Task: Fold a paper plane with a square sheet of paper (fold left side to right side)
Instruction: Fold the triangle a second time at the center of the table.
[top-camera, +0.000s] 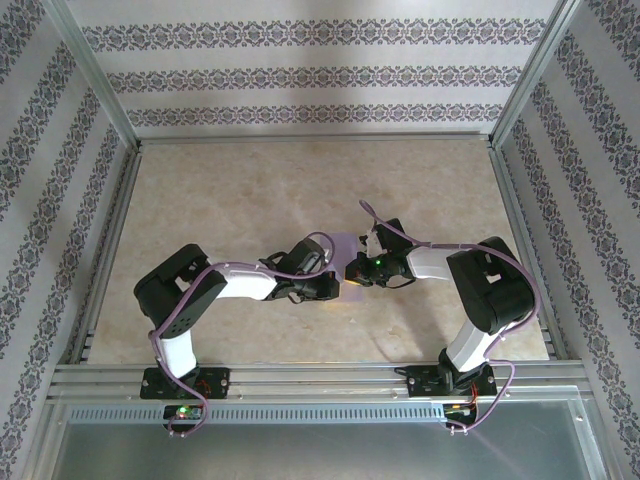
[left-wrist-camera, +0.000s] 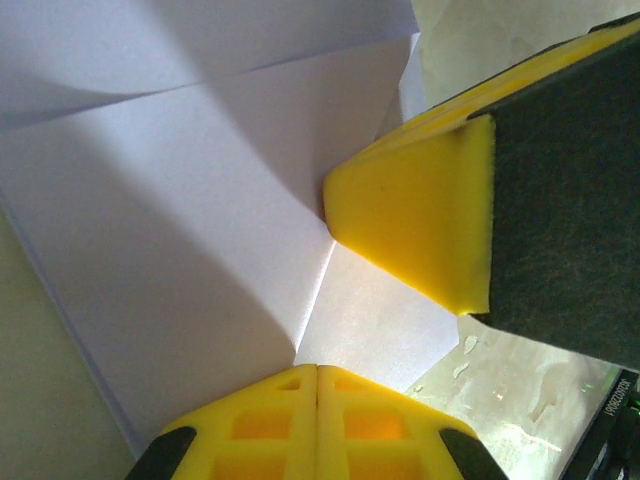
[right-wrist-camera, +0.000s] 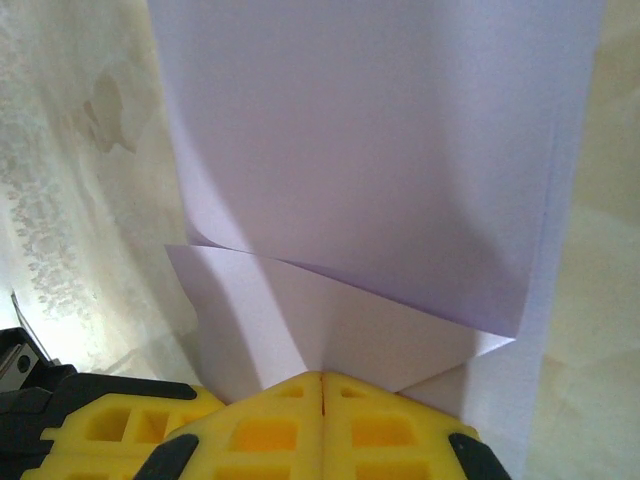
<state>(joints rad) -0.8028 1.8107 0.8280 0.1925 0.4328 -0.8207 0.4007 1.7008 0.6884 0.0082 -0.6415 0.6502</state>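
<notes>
Paper: Your folded lavender sheet lies at mid-bench, between the tips of the two arms.
Left fingers: Pressed together, with the tips set on a crease in the sheet. You cannot tell whether any paper is caught between them.
Right fingers: Pressed together at the edge of an overlapping flap. In your left wrist view, one yellow fingertip meets the paper just beside the left tips.
</notes>
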